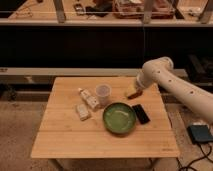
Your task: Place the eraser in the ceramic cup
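The eraser (141, 113), a flat black slab, lies on the wooden table (65, 145) just right of the green bowl. The ceramic cup (103, 93), small and whitish, stands upright behind the bowl near the table's middle. My gripper (132, 92) hangs from the white arm (170, 85) well above the table's back right part. It is right of the cup and behind the eraser, touching neither. A small reddish-brown thing lay at that spot and is now partly hidden by the gripper.
A wide green bowl (119, 118) sits between cup and eraser. Whitish rectangular blocks (82, 111) (90, 100) lie left of the cup. A dark shelf unit (75, 45) stands behind the table. A blue-grey box (200, 133) lies on the floor at right.
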Tool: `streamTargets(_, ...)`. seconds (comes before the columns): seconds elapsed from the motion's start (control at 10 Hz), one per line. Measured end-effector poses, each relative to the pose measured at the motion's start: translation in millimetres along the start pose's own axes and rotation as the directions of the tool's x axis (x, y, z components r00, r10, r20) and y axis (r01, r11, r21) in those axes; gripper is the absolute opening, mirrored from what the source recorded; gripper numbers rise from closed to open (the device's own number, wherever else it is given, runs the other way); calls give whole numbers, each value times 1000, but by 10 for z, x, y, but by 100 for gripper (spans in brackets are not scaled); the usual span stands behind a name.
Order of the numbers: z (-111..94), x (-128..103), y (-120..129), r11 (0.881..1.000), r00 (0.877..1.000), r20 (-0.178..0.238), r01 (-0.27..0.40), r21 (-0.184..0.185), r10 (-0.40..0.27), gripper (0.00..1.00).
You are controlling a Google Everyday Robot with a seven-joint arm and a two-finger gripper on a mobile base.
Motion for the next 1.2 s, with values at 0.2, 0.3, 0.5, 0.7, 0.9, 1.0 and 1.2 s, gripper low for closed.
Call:
streamTargets(0.2,150,-305,-18,1000,999,49,-15,22,14,80)
streamTargets(0.3,226,-386,-9,999,998,61,-27,25,25,80)
streamTargets(0.5,316,-521,115,996,995,64,-82,18,81,80)
streamTargets(0.7,376,-641,264,991,989,70,-131,-1,131,80)
streamTargets(0.9,507,-751,385,984,982,76,-175,-23,176,80)
streamTargets(1.0,557,-771,405,982,980,76,-184,-28,186,80)
streamTargets(1.2,678,-799,431,981,978,77,-189,-47,193,80)
